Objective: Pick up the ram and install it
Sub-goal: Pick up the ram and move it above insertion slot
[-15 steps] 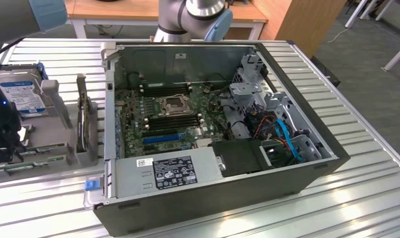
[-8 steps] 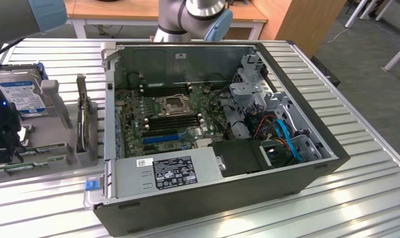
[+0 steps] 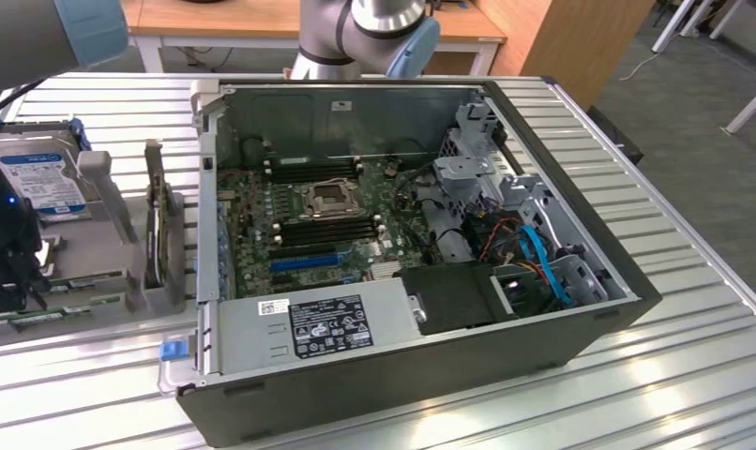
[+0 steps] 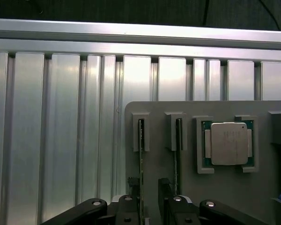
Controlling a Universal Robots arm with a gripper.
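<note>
Two rams stand on edge in slots of a grey fixture (image 4: 159, 110). One ram (image 4: 141, 140) runs down between my gripper's two black fingertips; a second ram (image 4: 178, 140) stands in the neighbouring slot, just outside them. My gripper (image 4: 148, 185) is open, its fingers either side of the first ram and apart from it. In the exterior view the gripper (image 3: 9, 281) hangs at the far left over the fixture, where a green ram (image 3: 52, 317) lies along the front edge. The open computer case (image 3: 579, 347) shows the motherboard's black slots (image 3: 328, 230).
A square silver processor chip (image 4: 226, 143) sits in a pocket beside the rams. A hard drive with a blue label (image 3: 40, 183) stands on the fixture. Grey upright holders (image 3: 165, 234) stand on the fixture, at its side near the case. The ribbed metal table (image 3: 678, 375) surrounds everything.
</note>
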